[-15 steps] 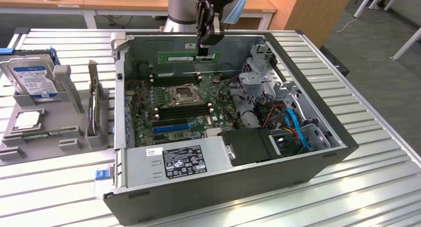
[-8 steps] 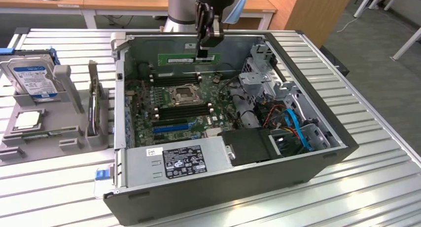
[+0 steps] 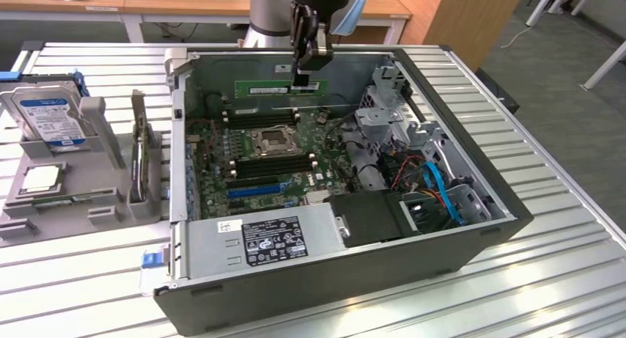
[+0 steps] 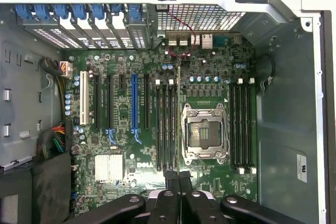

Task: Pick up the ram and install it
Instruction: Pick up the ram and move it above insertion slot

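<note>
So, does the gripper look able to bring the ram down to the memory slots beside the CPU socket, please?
Probably yes. The gripper holds the ram above the open case, and nothing stands over the memory slots, which look empty.

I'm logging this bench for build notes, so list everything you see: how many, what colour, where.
table: one, silver slats, under everything
computer case: one, dark grey, open on the table
motherboard: one, green, inside the case
CPU socket: one, silver, middle of the motherboard
power supply: one, silver, in the case beside the motherboard
cables: several, blue, inside the case
holder: one, grey, on the table, exterior view's left of the case
hard drive: one, silver with blue label, upright in the holder
CPU chip: one, silver, lying in the holder
expansion card: one, dark, upright in the holder
ram: one, green, held above the motherboard
gripper: one, black, shut on the ram
</note>
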{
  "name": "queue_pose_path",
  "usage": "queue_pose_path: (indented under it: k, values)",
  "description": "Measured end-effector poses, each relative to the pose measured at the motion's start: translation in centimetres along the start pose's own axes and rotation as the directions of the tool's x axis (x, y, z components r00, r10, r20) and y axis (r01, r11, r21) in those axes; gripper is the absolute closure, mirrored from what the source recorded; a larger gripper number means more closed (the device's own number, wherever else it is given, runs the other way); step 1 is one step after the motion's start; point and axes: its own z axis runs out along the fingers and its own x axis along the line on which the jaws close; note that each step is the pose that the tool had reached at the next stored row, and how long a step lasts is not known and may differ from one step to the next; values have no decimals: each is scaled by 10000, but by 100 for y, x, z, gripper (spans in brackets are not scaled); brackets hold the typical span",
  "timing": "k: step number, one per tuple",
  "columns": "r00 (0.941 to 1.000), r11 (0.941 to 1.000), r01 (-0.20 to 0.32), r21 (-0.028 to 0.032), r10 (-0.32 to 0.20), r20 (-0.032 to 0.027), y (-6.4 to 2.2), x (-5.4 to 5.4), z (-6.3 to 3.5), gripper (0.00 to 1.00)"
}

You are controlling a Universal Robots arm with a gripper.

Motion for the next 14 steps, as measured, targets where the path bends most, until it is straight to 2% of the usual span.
queue_pose_path:
  k: [7, 14]
  values:
    - [10000, 10000, -1, -1, 1, -12, -1, 1, 14, 89]
    - [10000, 10000, -1, 1, 1, -32, -5, 4, 96, 89]
